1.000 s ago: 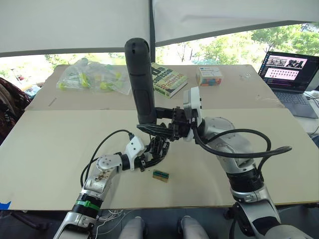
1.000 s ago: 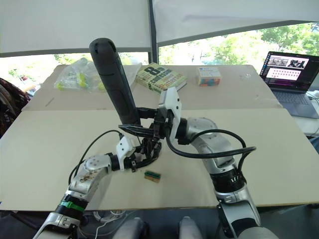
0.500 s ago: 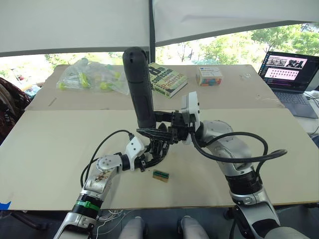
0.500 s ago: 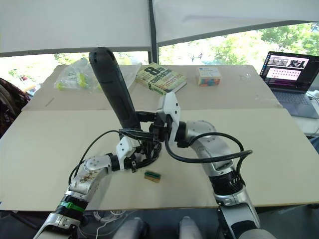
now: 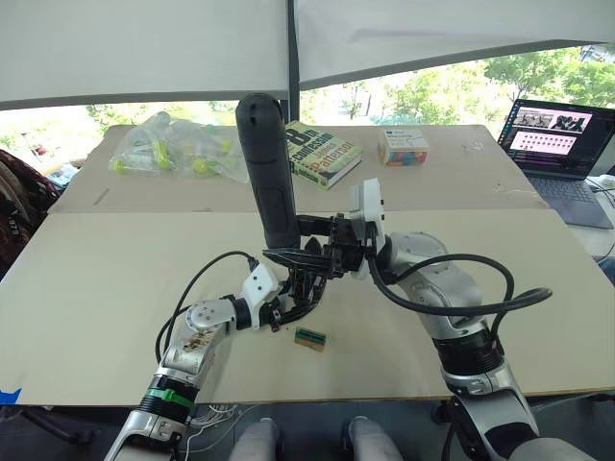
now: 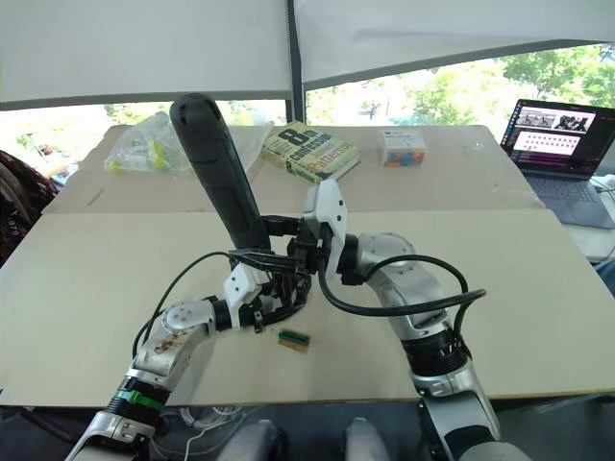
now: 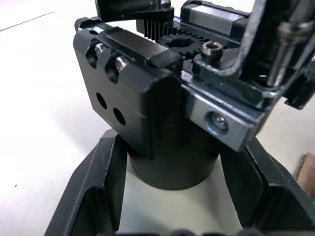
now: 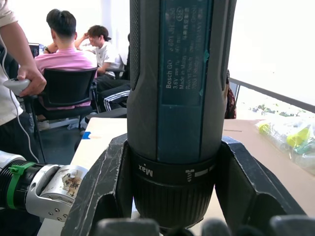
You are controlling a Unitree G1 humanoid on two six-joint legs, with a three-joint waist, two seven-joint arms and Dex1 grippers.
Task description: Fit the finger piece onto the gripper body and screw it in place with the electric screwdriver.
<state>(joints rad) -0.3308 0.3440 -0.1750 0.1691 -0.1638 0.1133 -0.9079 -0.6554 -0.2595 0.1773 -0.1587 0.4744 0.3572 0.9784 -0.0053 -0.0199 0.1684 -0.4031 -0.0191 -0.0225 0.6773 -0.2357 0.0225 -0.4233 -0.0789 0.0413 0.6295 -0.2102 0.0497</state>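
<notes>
My right gripper (image 5: 307, 252) is shut on the electric screwdriver (image 5: 267, 163), a thick black cylinder held nearly upright with its rounded end up. Its thin metal bit (image 7: 284, 46) comes down at the edge of the gripper body (image 7: 162, 98). That chunky black mechanism, with a toothed rack and silvery screws, is just above the table with my left gripper (image 5: 298, 291) shut on its round base. On the body's top is a black block with two screw heads and two empty holes. I cannot tell whether that block is the finger piece.
A small green-topped block (image 5: 309, 338) lies on the table just in front of the grippers. At the back are a plastic bag (image 5: 178, 149), a book (image 5: 322, 154) and a small box (image 5: 404, 146), with a laptop (image 5: 557, 144) far right. People (image 8: 64, 59) sit off to the left.
The right arm has lowered the screwdriver slightly. The left gripper and the body it holds have stayed put.
</notes>
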